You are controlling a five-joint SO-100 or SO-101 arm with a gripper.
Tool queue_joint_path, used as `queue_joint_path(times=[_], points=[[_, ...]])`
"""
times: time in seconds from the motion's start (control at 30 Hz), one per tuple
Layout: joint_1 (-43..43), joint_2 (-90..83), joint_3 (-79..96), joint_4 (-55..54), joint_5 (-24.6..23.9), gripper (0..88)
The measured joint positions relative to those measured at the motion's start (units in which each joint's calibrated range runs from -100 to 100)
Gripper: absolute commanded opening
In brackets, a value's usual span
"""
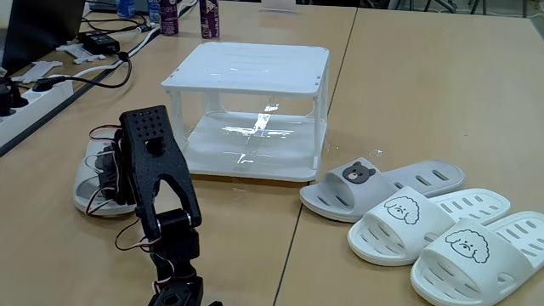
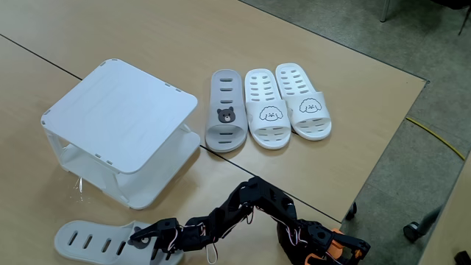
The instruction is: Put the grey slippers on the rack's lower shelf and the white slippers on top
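One gripper (image 2: pixel 138 237): black, low at the table, its tip at one grey slipper (image 2: pixel 99 240); whether the jaws are clamped on it I cannot tell.
Held-side slipper: flat on the table, just beside the rack (image 2: pixel 118 129), off its left end.
Second grey slipper (image 1: pixel 370 187): bear face up, touching the row of white slippers (image 1: pixel 459 234), well apart from the arm.
Rack: both the lower shelf (image 1: pixel 255 144) and the top (image 1: pixel 251 68) are bare.
Step in hand: judged as taking the first grey slipper for the lower shelf.
Next move: calls for a firm hold, then a low, level slide between the corner posts onto the base board.
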State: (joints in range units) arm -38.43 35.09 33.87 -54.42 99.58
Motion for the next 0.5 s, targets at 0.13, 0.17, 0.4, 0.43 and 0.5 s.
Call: queue_joint_path(times=[0.13,0.17,0.4,0.43,0.5], points=[[0.37,0.0,-0.36,-1.72,0.0,0.7],[0.45,0.0,-0.36,-2.4,0.0,0.7],[-1.65,-10.23,10.06,-3.18,0.0,0.7],[-1.65,-13.36,14.02,-3.18,0.0,0.7],[-1.12,-20.29,24.08,-3.18,0.0,0.7]])
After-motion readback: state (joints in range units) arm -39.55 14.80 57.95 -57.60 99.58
